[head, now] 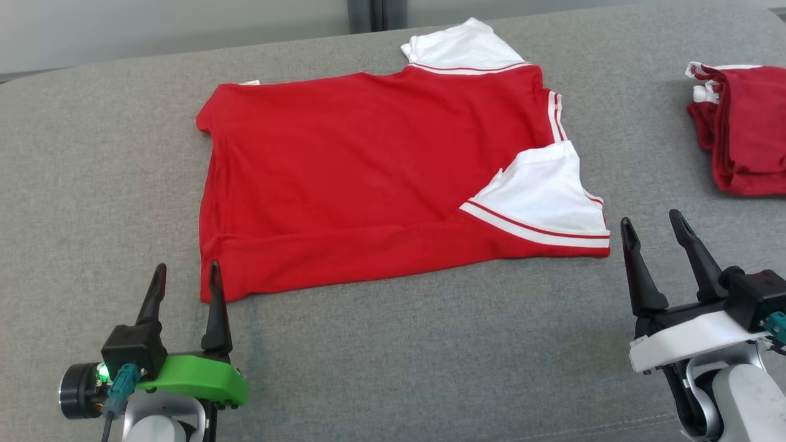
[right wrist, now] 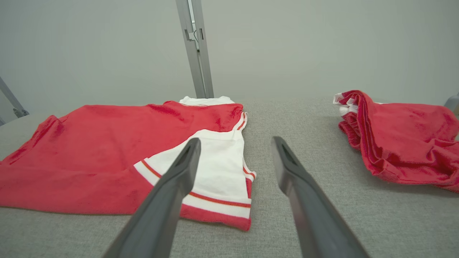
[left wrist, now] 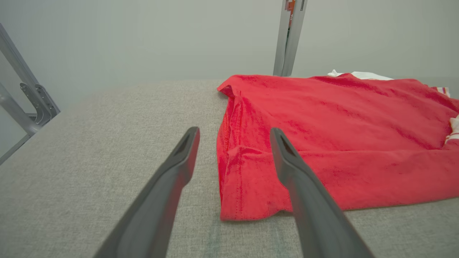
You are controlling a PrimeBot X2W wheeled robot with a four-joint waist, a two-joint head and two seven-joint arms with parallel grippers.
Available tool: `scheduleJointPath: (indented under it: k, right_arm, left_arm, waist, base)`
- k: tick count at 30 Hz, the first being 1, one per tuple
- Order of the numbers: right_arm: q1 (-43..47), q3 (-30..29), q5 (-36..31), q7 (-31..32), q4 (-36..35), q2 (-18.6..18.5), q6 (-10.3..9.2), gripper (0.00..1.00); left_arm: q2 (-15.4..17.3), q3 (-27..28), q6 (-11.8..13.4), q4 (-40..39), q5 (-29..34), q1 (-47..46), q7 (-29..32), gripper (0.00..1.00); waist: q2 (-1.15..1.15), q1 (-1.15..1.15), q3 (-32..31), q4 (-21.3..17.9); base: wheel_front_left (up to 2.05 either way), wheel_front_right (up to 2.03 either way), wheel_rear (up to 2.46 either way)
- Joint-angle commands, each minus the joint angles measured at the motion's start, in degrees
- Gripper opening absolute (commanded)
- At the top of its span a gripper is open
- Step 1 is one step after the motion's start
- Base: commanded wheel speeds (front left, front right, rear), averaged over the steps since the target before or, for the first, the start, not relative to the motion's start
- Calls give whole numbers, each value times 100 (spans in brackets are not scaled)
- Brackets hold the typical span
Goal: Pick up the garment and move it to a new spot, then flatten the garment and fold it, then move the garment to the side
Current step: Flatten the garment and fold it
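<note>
While the red shirt lies spread on the grey desk, both hands are wide open and hold nothing. In the head view the shirt takes the middle of the desk. Its body is red, with one white sleeve lying on the red cloth at about 4 o'clock of the shirt and the other white sleeve sticking out at about 1 o'clock.

The left hand is at 7 o'clock of the view, with its fingers pointing to 12 o'clock. Its inner finger stands just at the near left corner of the shirt, and whether it touches the cloth I cannot tell. In the left wrist view this corner lies between the two fingers, and the hem there is a little wrinkled.

The right hand is at 4 o'clock of the head view, just beside the near right corner of the shirt but apart from it. A pile of red and white clothes lies at 2 o'clock, well apart from the shirt.
</note>
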Motion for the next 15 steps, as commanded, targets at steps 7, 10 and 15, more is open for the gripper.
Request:
scheduleJointPath:
  k: [7, 10, 15]
  right_arm:
    - [-490, 224, 169, 106, 989, -109, -9, 100]
    - [-787, 375, 259, 68, 1496, -132, -9, 100]
    - [-1228, 630, 435, 35, 2142, -161, -9, 100]
  left_arm:
    - [-29, -60, -182, 886, -275, -416, 331, 100]
    - [-30, -64, -247, 1240, -372, -601, 415, 100]
    - [-48, -78, -353, 1627, -519, -887, 586, 100]
  waist:
    - [0, 0, 476, 57]
    - [0, 0, 603, 85]
    - [0, 0, 747, 140]
  base:
    - [0, 0, 0]
    - [0, 0, 0]
    - [0, 0, 0]
